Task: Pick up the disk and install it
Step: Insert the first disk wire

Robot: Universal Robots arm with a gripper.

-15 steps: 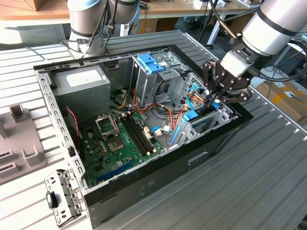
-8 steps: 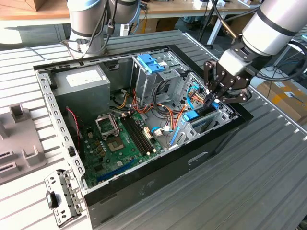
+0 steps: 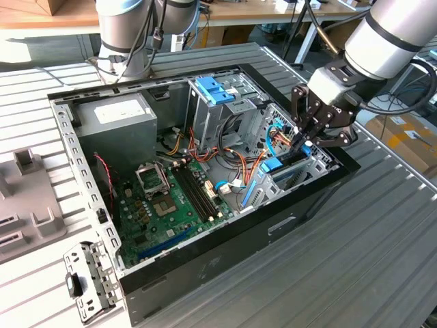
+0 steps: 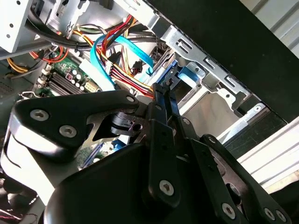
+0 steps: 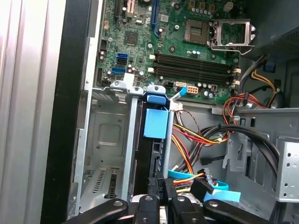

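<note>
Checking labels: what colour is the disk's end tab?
Bright blue; the disk shows best in the first wrist view.

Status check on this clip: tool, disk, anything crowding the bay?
Tool low inside the case, over the drive bay. Disk seated upright in the bay slot, blue tab showing. Loose cables right beside it.

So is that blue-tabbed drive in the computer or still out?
In: the disk stands on edge in the metal drive cage, the gripper at its end.
</note>
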